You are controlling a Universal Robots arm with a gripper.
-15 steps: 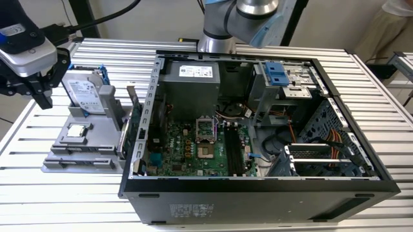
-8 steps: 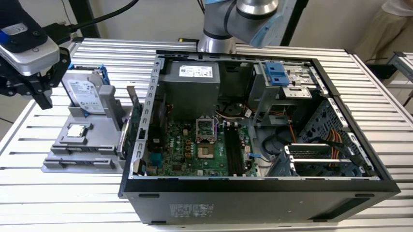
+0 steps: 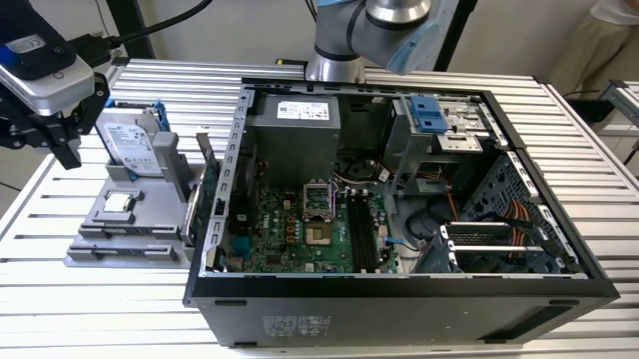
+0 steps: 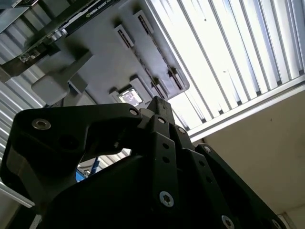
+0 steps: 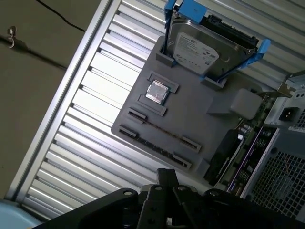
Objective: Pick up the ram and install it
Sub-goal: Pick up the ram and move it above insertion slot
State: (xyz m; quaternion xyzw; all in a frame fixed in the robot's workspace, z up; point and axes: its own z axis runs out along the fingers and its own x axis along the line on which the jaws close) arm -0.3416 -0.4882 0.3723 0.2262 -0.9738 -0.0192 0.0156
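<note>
The gripper hangs over the surface at the exterior view's left, just beside the hard drive. In both wrist views its black fingers run together into a single tip, so the gripper is closed.

Near the gripper stands a gray holder. The hard drive, in a blue bracket, stands upright at the far end of the holder. A small square silver chip lies flat in a pocket in the middle of it.

Where the ram is, I cannot tell. In the first wrist view a thin dark line runs between two end clips on the holder. I cannot tell if this is the edge of a stick or only a groove.

A dark expansion card stands on its edge between the holder and the open computer case. The case lies on its side in the middle of the surface. Inside it the green motherboard faces up, and its long dark memory slots run side by side. The arm rises behind the case.
</note>
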